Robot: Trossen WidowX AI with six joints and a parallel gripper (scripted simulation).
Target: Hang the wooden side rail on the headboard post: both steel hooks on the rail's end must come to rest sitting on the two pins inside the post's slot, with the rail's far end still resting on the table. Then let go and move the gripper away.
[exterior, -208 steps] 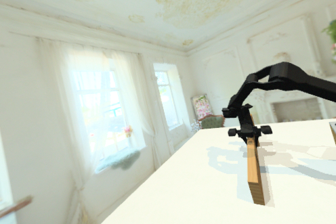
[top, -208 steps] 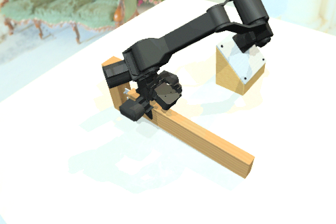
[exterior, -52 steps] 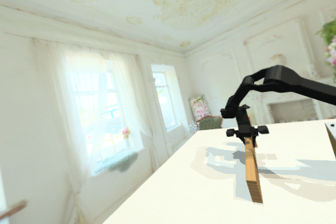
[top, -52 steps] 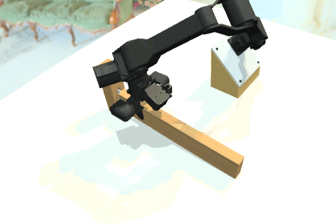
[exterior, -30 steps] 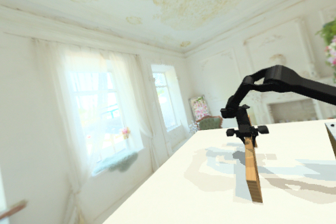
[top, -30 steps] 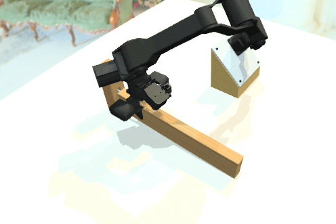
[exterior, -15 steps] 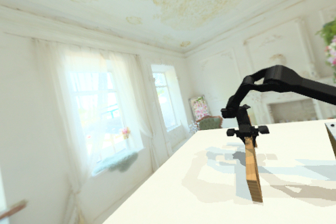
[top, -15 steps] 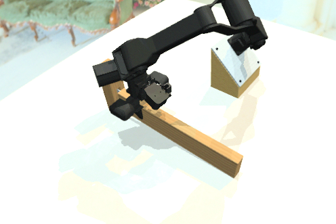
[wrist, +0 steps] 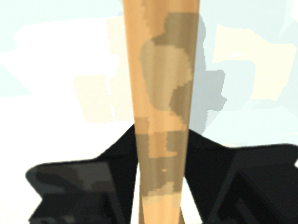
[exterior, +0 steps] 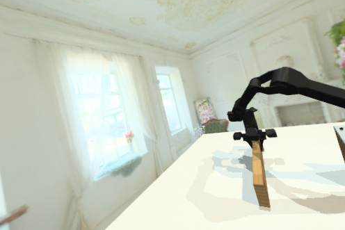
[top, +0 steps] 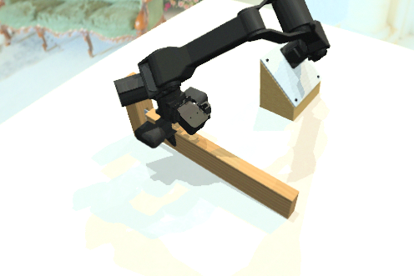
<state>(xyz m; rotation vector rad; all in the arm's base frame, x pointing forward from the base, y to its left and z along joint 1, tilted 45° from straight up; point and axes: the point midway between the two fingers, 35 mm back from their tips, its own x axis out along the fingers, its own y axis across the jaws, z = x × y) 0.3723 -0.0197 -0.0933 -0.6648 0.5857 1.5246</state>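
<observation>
The wooden side rail [top: 238, 165] [exterior: 258, 169] [wrist: 161, 75] slopes from the gripper down to its far end, which looks to rest on the table. My gripper [top: 172, 133] [exterior: 257, 142] [wrist: 153, 124] is shut on the rail near its hook end, one finger on each side. The headboard post [top: 134, 119] stands upright just beyond that end, mostly behind the arm in the top view. A small bit of steel [top: 147, 112] shows between the rail's end and the post. The arm hides the slot, so I cannot tell whether the hooks touch the pins.
A wooden wedge block with a pale sloped plate [top: 277, 76] and dark screws stands at the back right in the top view, below the arm's shoulder. The arm [top: 217, 42] [exterior: 313, 91] reaches over the white table [top: 234, 249] [exterior: 167, 211]. The table's far edge runs behind the post.
</observation>
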